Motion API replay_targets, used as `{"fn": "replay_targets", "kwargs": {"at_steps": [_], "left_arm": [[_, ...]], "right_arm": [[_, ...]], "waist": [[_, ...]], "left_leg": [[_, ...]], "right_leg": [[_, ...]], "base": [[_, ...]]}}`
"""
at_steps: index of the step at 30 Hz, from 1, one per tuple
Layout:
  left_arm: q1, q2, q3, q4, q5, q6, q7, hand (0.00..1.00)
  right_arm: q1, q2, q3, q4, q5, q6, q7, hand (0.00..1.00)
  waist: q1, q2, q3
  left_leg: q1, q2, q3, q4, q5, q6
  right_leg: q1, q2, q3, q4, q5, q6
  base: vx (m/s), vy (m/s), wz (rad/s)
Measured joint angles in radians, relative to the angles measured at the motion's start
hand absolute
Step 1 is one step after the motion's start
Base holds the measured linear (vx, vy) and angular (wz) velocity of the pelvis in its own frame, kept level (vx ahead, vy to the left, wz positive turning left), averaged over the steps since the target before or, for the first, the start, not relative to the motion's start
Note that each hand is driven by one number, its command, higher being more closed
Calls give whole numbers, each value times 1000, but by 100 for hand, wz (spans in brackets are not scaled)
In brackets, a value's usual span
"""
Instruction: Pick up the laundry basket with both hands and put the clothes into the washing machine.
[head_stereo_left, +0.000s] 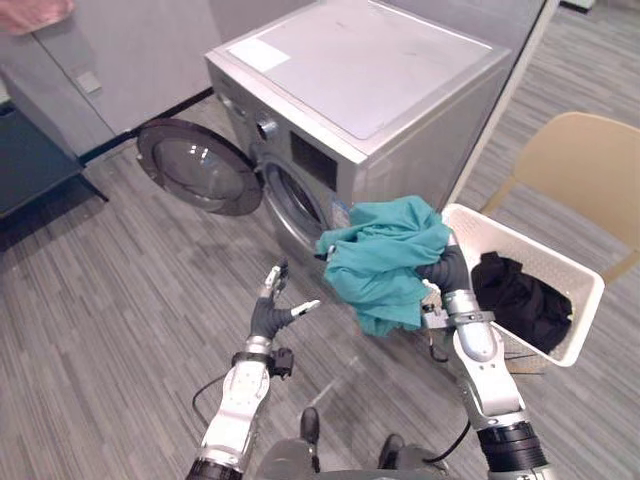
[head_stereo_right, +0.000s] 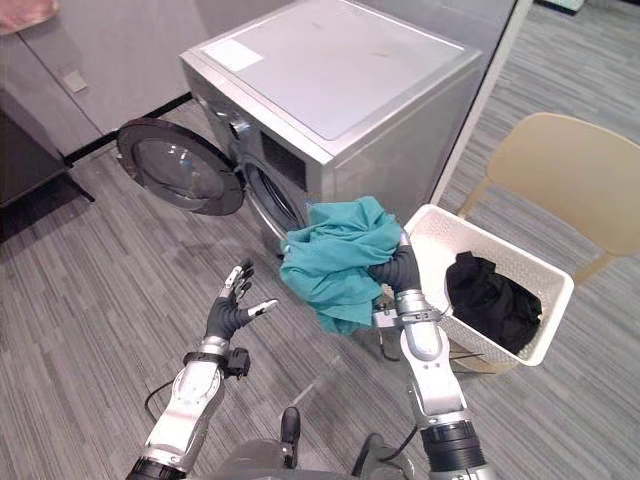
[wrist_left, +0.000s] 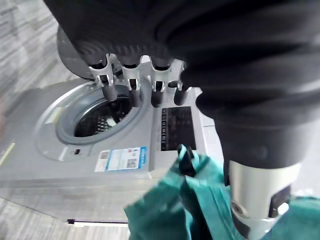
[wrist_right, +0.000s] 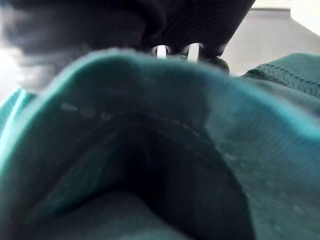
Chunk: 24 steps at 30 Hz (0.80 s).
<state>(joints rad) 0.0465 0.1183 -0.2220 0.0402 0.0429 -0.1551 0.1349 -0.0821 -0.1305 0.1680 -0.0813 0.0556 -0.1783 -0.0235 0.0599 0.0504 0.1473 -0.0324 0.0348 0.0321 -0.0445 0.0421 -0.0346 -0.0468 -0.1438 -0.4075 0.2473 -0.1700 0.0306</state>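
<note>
In the right hand (head_stereo_left: 447, 268) lies the teal cloth (head_stereo_left: 385, 255), bunched up and lifted clear of the basket (head_stereo_left: 530, 240). It hangs between that hand and the washer (head_stereo_left: 380, 90), with loose folds drooping below the wrist. It is gripped and not only draped there, but the cloth covers much of the hand, so I cannot tell how tightly it is held. Behind and outward of the right hand sits the basket, with a black garment (head_stereo_left: 520, 295) in it. Neither hand touches the basket. Ahead of the right hand and a little to its inner side is the drum opening (wrist_left: 100, 117). The round door (head_stereo_left: 200, 168) is swung wide beyond the left hand (head_stereo_left: 268, 315), which hovers over the floor (head_stereo_left: 120, 300) with fingers straight and spread, holding nothing. A chair (head_stereo_left: 590, 165) stands under the basket, its back well apart from both hands.

The main risk, as I judge it, is the cloth slipping. Most of it hangs forward of the hand, and if the grip loosens, a quick reach toward the drum could shed it onto the floor just short of the opening. The low folds may also snag on the lip of the opening or bunch against the washer's front, leaving part of the cloth outside. With the hand partly buried in cloth, its aim at the opening is hard to judge, and it could strike the front panel beside the opening. The left hand is near enough to guide the folds, but reaching across could knock the cloth loose. The black garment has yet to go in.
</note>
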Motion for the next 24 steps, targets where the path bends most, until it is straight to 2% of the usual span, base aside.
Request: {"fn": "replay_targets", "kwargs": {"at_steps": [3, 6, 7, 9, 12, 13, 16, 24], "left_arm": [[-36, 13, -29, 0, 19, 0, 1, 0], [-67, 26, -84, 13, 48, 1, 23, 0], [-74, 26, -110, 13, 53, 1, 31, 100], [-77, 27, -130, 13, 58, 4, 43, 100], [-87, 47, -176, 24, 88, 5, 61, 100], [-92, 52, -182, 30, 89, 5, 62, 100], [-111, 54, -201, 49, 96, 6, 70, 100], [-101, 52, -196, 79, 85, 33, 89, 100]], "right_arm": [[-19, 19, 74, 44, 4, 4, 12, 100], [-39, 48, 127, 96, 39, 11, 27, 100], [-44, 47, 145, 114, 99, 14, 29, 100], [-44, 47, 160, 121, 137, 14, 30, 100], [-42, 40, 214, 154, 225, 14, 31, 100], [-41, 36, 218, 154, 238, 14, 31, 0], [-40, 9, 226, 154, 285, 12, 33, 0], [3, -34, 230, 152, 272, 5, 48, 0]], "waist": [[-1, -3, -15], [0, -4, -29], [-1, -5, -30], [-5, -6, -30], [-18, -5, -65], [-19, -5, -70], [-20, -8, -76], [-20, -7, -77]], "left_leg": [[12, -9, 0, -14, 10, 10], [22, -8, 0, -24, 19, 3], [31, -8, 0, -25, 21, 2], [38, -6, 0, -26, 22, 1], [40, 7, 0, -38, 29, -9], [42, 10, 0, -46, 33, -15], [44, 24, -2, -48, 37, -21], [45, 56, -2, -49, 47, -35]], "right_leg": [[12, -2, 3, -18, 15, 7], [27, 4, 7, -45, 34, 6], [34, 6, 12, -45, 35, 6], [42, 8, 13, -48, 36, 6], [44, 28, 21, -70, 49, -5], [44, 32, 22, -73, 51, -6], [46, 42, 26, -76, 52, -8], [43, 75, 42, -74, 47, -15]], "base": [[-21, 57, 0], [0, 0, 0], [-13, -10, -3], [0, 0, 0], [-3, -39, -8], [-12, -54, -6], [-19, -51, -3], [-10, -54, -3]]}}
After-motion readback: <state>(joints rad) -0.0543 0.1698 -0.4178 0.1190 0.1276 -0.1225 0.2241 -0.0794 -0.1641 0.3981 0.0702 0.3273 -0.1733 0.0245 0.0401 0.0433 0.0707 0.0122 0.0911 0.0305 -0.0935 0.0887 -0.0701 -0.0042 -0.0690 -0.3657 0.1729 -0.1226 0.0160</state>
